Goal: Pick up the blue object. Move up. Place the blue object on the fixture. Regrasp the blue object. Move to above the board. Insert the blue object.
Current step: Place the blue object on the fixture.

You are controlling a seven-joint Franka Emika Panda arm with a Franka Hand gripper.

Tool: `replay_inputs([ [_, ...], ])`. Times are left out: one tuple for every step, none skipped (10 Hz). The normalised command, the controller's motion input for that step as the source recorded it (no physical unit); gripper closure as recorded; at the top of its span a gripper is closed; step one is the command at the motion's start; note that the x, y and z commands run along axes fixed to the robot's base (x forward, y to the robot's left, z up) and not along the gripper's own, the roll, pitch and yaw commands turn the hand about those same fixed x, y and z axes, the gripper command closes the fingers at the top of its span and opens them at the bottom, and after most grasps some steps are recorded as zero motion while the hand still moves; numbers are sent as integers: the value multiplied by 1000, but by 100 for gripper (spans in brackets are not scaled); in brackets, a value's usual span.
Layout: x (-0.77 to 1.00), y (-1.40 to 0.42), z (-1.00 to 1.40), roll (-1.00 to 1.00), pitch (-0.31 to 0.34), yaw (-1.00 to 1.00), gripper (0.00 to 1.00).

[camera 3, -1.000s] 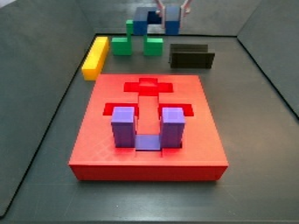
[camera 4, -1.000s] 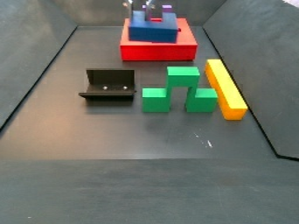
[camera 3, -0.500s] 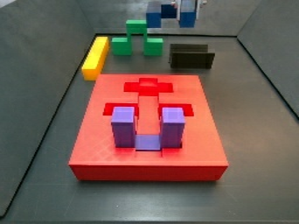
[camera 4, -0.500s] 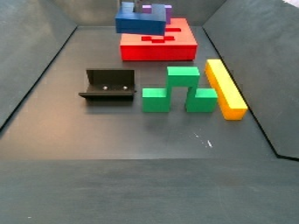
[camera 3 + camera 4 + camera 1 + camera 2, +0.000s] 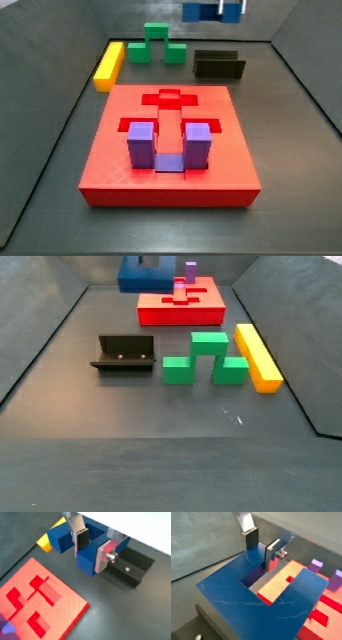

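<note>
High above the fixture (image 5: pixel 219 64), clear of the floor, the blue object (image 5: pixel 83 549) is held in the gripper (image 5: pixel 92 546), jaws clamped on one prong. The board (image 5: pixel 170 150) lies nearby, purple piece (image 5: pixel 168 146) seated in it.

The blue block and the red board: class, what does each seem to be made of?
The blue block, held in the claw above the floor, looks like matte plastic, perhaps 3D-printed: faint scratches and flat sheen. The red board looks like similar matte plastic: uniform colour, crisp cut-outs. Neither is certain.
</note>
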Motion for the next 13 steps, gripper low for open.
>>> replay_inputs([
  [791, 160, -123, -569, 6, 0, 100],
  [700, 177, -117, -603, 0, 103, 100],
  [717, 154, 0, -620, 0, 86, 100],
  [831, 166, 0, -657, 0, 0, 100],
  [846, 177, 0, -663, 0, 0, 100],
  [817, 214, -6, -677, 0, 0, 100],
  [849, 369, -29, -549, 57, 0, 100],
  [786, 437, -40, -420, 143, 0, 100],
  [711, 477, -37, -334, 217, 3, 100],
  [669, 477, -17, -257, 266, 34, 100],
  [789, 443, -37, -211, 349, 0, 100],
  [843, 314, -77, -209, 409, -100, 100],
  [783, 246, -126, -317, 320, -257, 100],
])
